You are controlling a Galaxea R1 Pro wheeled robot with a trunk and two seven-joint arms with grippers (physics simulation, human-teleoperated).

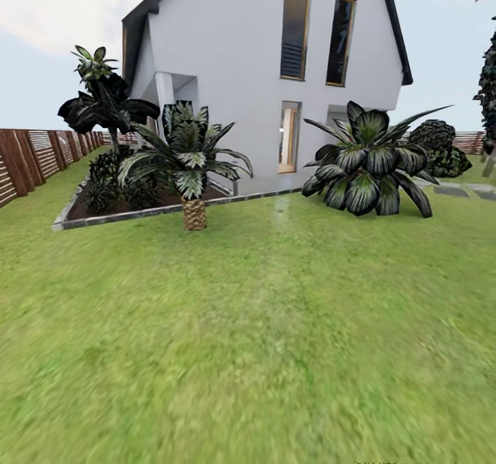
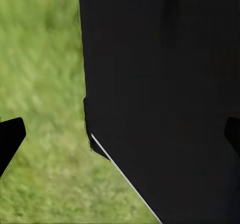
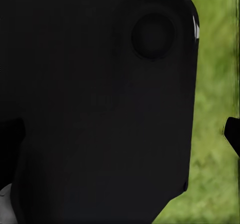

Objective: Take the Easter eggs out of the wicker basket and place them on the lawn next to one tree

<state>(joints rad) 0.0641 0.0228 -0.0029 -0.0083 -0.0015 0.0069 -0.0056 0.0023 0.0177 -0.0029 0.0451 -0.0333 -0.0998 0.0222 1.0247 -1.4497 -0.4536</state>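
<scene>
Lawn (image 1: 262, 340) wide, mottled green, across the whole foreground. White house (image 1: 275, 71) behind, dark roof. Brown slatted fence (image 1: 34, 154) along left edge. Spiky dark plant (image 1: 368, 161) at right, small palm (image 1: 189, 168) by a kerbed bed (image 1: 124, 213). Left gripper (image 2: 120, 134) — fingertips spread wide, grass and black body between. Right gripper (image 3: 120, 134) likewise apart, pinching nothing.

white house (image 1: 262, 71) behind palms (image 1: 189, 154), brown fence (image 1: 34, 154).
</scene>
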